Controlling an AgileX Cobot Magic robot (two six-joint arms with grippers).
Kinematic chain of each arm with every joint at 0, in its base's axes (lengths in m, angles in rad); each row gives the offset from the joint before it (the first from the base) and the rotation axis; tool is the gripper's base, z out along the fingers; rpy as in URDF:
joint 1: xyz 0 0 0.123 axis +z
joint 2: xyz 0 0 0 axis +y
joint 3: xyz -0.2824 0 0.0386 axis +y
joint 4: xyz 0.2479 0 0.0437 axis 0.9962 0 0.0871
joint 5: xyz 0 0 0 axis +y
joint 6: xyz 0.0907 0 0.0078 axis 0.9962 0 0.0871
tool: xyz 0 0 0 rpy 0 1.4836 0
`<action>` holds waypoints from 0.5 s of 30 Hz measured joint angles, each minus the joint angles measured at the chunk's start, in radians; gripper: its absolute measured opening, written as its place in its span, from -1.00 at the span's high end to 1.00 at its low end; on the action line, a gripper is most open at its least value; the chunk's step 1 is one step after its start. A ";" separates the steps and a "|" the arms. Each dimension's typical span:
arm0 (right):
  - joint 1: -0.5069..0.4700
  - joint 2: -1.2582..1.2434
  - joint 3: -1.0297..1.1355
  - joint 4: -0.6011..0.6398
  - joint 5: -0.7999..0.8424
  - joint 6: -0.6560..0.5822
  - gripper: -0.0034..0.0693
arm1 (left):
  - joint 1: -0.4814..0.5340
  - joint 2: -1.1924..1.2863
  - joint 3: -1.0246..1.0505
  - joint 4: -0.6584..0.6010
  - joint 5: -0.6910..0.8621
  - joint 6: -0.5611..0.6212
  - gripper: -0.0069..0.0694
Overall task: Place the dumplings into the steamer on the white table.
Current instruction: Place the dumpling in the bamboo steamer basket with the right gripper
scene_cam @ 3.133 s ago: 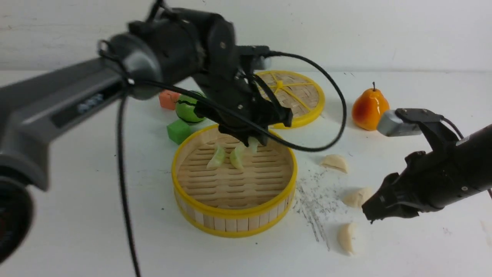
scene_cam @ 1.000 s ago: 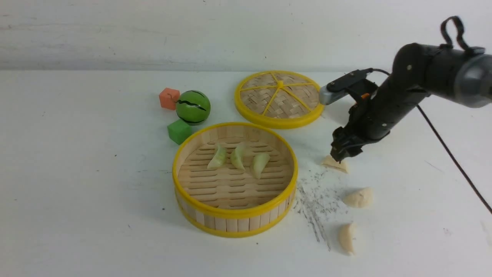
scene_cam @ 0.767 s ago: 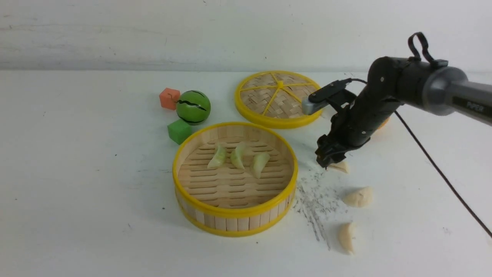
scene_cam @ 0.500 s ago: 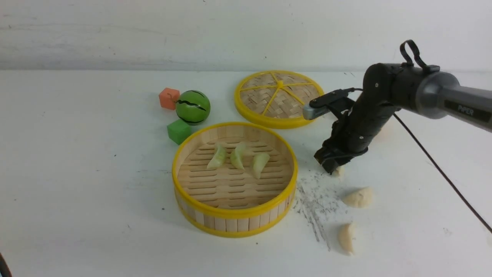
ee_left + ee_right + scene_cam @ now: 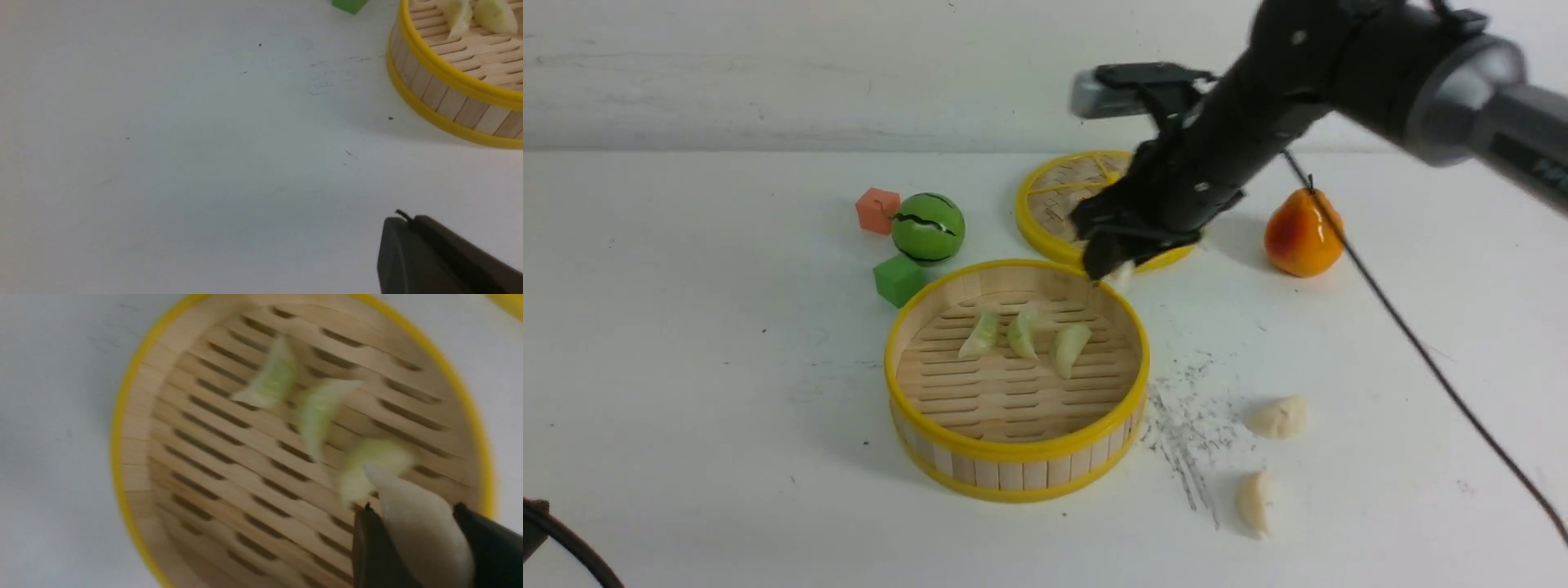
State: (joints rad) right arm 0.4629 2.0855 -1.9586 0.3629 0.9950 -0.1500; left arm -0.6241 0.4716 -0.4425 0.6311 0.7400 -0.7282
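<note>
Right gripper [image 5: 1107, 265] pinching cream dumpling [image 5: 421, 526], blurred, over upper-right rim of steamer [image 5: 1013, 449]; arm [image 5: 1339, 49] hides right half of lid [image 5: 1052, 196]. Left gripper [image 5: 429, 255] closed, cut off lower left.

No legible txt, labels or nos. anywhere; just a blurred, unreadable mark on right arm [image 5: 1339, 65]

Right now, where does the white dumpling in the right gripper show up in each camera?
Front view: white dumpling at the right gripper tip, over the steamer far rim.
Left wrist view: not in it.
Right wrist view: white dumpling pinched between the dark fingers, above the steamer floor.
Shared landmark: the yellow-rimmed steamer, in all three.
</note>
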 joint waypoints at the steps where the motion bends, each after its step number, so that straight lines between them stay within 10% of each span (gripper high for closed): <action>1: 0.048 0.024 0.001 -0.001 -0.029 0.014 0.25 | 0.000 -0.002 0.000 0.001 -0.005 0.000 0.86; 15: 0.220 0.200 0.011 -0.265 -0.224 0.317 0.24 | 0.000 -0.075 0.000 -0.001 -0.010 -0.003 0.86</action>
State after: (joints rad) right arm 0.6830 2.2858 -1.9477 0.0982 0.7711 0.1673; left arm -0.6241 0.3962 -0.4425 0.6300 0.7295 -0.7314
